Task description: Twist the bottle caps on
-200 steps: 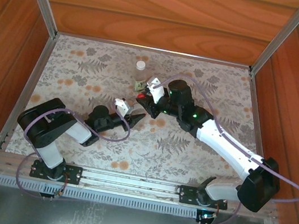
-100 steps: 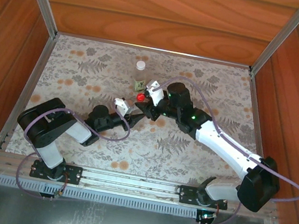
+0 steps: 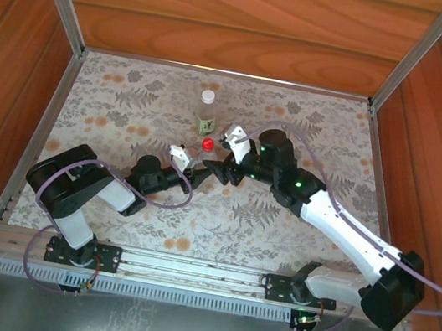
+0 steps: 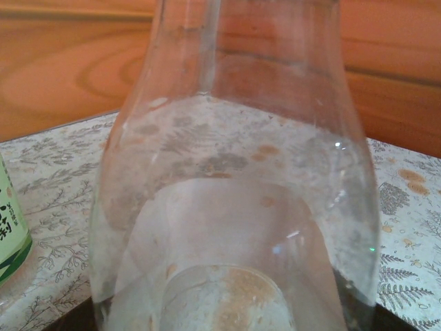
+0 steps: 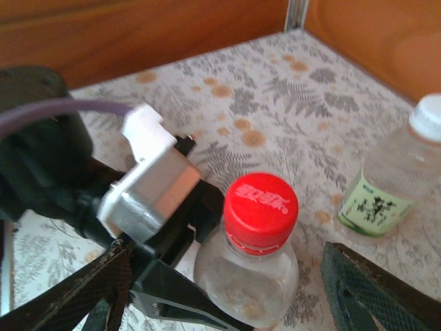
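The left hand [image 3: 198, 172] holds the short bottle [image 5: 248, 276], red cap [image 5: 262, 203] on its neck, near the middle of the flower-patterned desk [image 3: 111, 113]. The right hand [image 3: 224, 171] is wide at its 4 o'clock, not touching. At 12 o'clock, apart, stands the green-label bottle [image 3: 206, 118] with the white cap [image 3: 208, 95]. Wooden walls [image 3: 229, 14] enclose the desk. The left hand hides the short bottle's base.

1 clear bottle [image 4: 234, 207] close-up, ctr; green-label bottle [image 4: 9, 231] at L edge, on floral tabletop [image 4: 406, 227].
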### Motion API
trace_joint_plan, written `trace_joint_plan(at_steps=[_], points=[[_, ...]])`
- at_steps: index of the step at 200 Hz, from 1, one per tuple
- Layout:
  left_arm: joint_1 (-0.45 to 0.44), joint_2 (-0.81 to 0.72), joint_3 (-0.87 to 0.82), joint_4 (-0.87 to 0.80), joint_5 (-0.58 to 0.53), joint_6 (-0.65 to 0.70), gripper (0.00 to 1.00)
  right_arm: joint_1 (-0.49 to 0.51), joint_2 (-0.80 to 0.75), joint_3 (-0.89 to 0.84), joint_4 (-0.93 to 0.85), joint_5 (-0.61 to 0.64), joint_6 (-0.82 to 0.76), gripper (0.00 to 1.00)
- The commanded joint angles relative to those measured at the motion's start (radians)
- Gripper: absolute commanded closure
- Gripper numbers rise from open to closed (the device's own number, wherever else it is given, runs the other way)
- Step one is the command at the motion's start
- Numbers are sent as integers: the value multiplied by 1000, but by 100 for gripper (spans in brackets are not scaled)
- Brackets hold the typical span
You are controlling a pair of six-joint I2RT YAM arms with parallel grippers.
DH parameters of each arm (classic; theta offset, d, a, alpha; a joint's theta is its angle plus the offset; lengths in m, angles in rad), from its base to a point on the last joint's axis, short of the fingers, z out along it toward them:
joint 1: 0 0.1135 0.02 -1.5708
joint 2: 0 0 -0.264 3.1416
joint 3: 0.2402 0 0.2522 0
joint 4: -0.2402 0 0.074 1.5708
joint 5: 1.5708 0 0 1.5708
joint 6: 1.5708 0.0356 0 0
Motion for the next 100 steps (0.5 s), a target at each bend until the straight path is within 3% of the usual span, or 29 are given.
trace_joint_plan(at_steps=[1,30,38,100], points=[[12,11,10,40,16,-7,50,-46,-26,-3,74,-57,103,25],[14,17,15,40,17,-6,50,-76,33,118,-39,24,337,37],[13,19,16,40,19,-6,50,-81,60,164,-97,21,372,44],[14,24,20,40,22,-11,50,-91,182,316,-262,-84,413,67]])
